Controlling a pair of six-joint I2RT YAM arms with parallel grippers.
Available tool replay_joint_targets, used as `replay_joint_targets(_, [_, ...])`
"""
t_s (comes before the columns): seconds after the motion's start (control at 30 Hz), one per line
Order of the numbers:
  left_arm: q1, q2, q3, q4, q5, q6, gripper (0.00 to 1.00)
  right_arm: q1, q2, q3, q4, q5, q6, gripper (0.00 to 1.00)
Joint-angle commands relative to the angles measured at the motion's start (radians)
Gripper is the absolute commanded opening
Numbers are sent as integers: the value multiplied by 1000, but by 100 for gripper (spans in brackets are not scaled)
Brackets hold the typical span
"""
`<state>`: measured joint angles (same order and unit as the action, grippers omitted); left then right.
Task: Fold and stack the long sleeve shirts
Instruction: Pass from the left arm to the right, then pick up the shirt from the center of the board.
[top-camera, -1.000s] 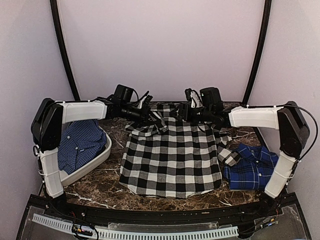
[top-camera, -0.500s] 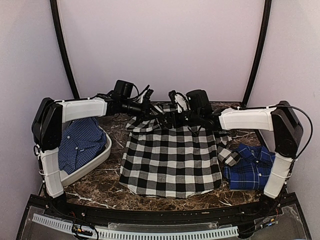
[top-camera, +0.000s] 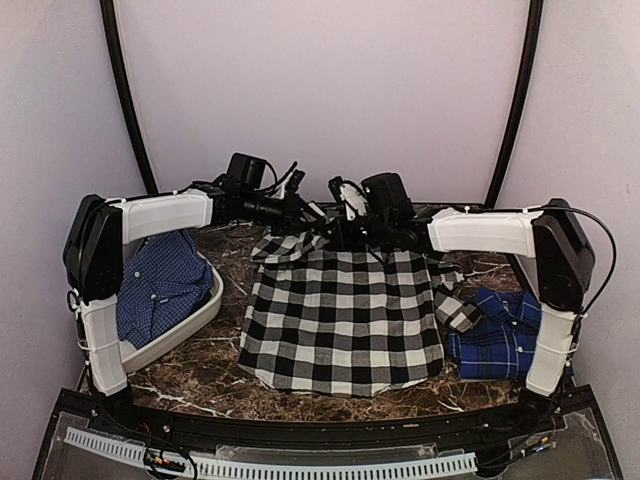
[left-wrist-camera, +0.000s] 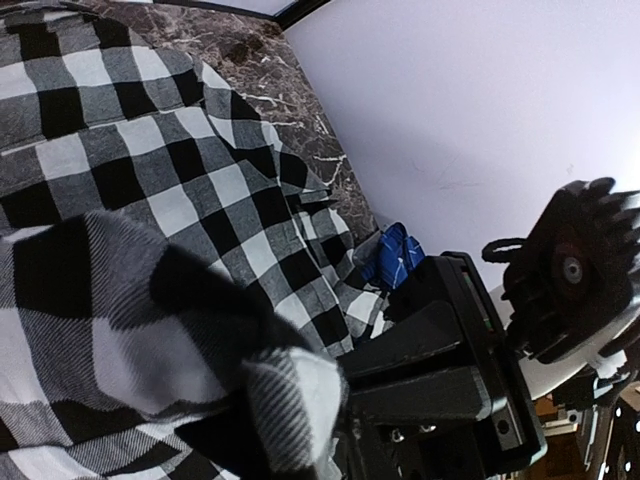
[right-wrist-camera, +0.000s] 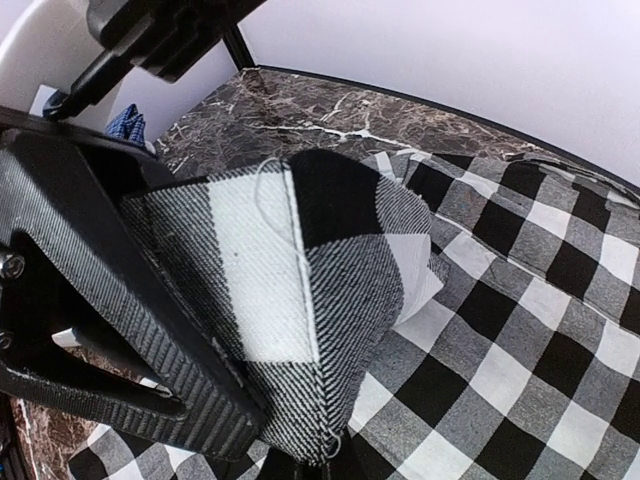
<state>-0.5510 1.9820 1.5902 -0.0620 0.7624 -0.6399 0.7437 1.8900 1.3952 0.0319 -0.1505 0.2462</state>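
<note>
At the left, a white bin (top-camera: 185, 328) sits on the dark marble table (top-camera: 490, 268). It holds a fine-checked blue shirt (top-camera: 160, 285), bunched up, with its left edge cut off by the left arm.

The left gripper (top-camera: 308, 213) reaches over the far edge of the black-and-white shirt (top-camera: 340, 320). In its wrist view, checked cloth is heaped over the finger, so I cannot tell whether the jaws are spread or pinching.

The black-and-white shirt lies in the middle of the table with its body spread flat. The big checks run straight and the hem curves toward the near edge. At the far end, the collar area is lifted and rumpled, and both grippers hide most of it from above. One sleeve trails off to the right, its cuff touching the neighbouring shirt.

The right gripper (top-camera: 338, 230) is pressed together on a fold of that checked cloth, which stands up against its ribbed finger.

At the right, a blue plaid shirt (top-camera: 500, 335) lies folded on the table. The right arm covers its outer edge.
</note>
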Motion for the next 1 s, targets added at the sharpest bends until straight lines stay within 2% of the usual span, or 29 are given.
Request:
replay_joint_targets(0.0, [-9, -62, 16, -59, -75, 35, 22, -2, 13, 55, -22, 77, 22, 0])
replay_joint_targets(0.1, [-8, -104, -2, -111, -178, 57, 43, -6, 15, 63, -28, 94, 38, 0])
replay_joint_targets(0.23, [-9, -180, -41, -211, -341, 74, 53, -29, 26, 91, -81, 116, 64, 0])
replay_joint_targets(0.33, [-10, -281, -128, -254, -408, 50, 54, -56, 33, 106, -96, 97, 77, 0])
replay_joint_targets(0.53, [-45, -474, -400, -326, -515, -28, 48, -100, 55, 155, -101, 39, 66, 0])
replay_joint_targets(0.8, [-203, -659, -706, -457, -679, -240, 42, -145, 81, 274, -159, 24, 48, 0])
replay_joint_targets(0.97, [-299, -718, -825, -448, -699, -351, 42, -169, 88, 338, -188, 18, 40, 0])
